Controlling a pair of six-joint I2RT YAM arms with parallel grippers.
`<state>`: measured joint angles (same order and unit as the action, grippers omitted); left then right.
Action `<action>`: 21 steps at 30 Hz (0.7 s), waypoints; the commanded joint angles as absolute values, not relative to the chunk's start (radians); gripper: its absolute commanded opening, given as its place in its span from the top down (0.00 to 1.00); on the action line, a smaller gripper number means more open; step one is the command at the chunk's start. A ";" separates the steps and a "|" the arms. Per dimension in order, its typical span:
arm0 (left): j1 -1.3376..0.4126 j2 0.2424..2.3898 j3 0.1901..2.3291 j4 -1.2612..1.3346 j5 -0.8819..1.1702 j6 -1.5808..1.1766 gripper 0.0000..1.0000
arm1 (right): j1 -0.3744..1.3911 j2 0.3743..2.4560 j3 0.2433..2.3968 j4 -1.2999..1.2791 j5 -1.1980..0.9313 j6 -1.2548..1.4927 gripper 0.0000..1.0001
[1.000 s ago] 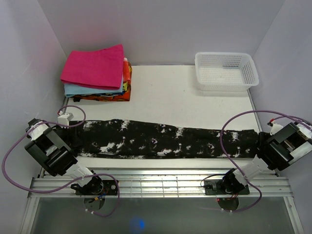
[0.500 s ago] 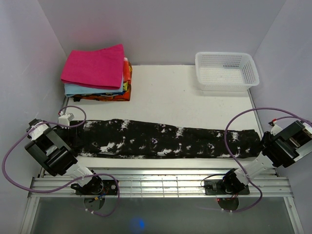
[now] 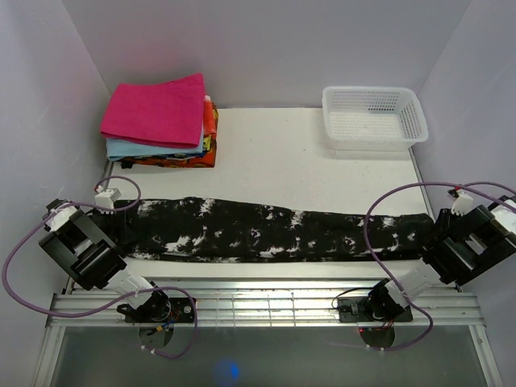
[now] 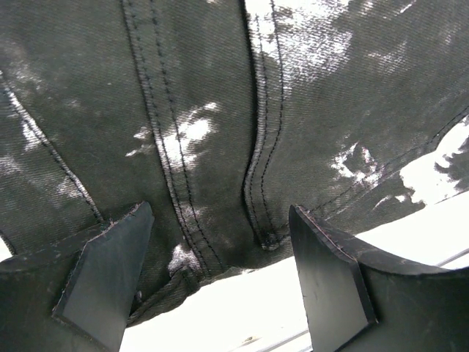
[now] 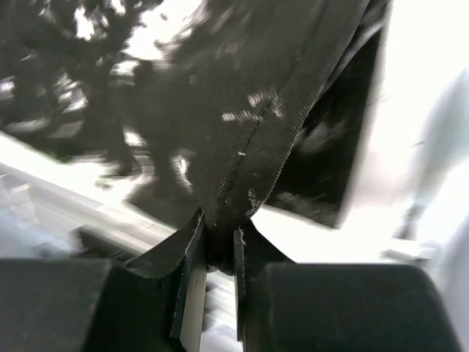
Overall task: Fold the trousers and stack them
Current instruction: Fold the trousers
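The trousers [image 3: 266, 230], black with white blotches, lie stretched left to right across the front of the table [image 3: 282, 153]. My right gripper [image 3: 433, 235] is at their right end. In the right wrist view it [image 5: 218, 236] is shut on a bunched fold of the trousers' [image 5: 256, 132] edge, which rises a little off the table. My left gripper [image 3: 121, 216] hovers over the left end. In the left wrist view it [image 4: 218, 220] is open, its fingers astride the seams of the trousers [image 4: 220, 110] near their front edge, with nothing gripped.
A stack of folded clothes [image 3: 161, 121] with a pink piece on top sits at the back left. A white mesh basket [image 3: 373, 117] stands at the back right. Pale grey walls close in both sides. A metal rail [image 3: 266, 306] runs along the near edge.
My right gripper has shut on the right end of the trousers and shifted slightly. The left arm has stayed still, open.
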<state>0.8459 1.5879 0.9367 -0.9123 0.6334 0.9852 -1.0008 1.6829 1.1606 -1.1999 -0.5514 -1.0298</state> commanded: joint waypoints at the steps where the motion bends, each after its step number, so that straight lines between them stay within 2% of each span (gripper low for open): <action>1: 0.871 1.592 0.933 -0.902 0.661 0.983 0.14 | -1.088 1.542 1.134 -0.909 -0.647 -1.172 0.92; 6: 0.928 1.605 1.040 -1.003 0.722 0.997 0.14 | -1.072 1.558 0.967 -0.782 -0.581 -1.210 0.92; 13: 0.994 1.617 1.226 -1.164 0.704 1.015 0.08 | -1.071 1.592 0.960 -0.755 -0.535 -1.201 0.92; 21: 1.020 1.611 1.123 -1.134 0.580 1.040 0.09 | -1.071 1.626 0.980 -0.776 -0.511 -1.189 0.92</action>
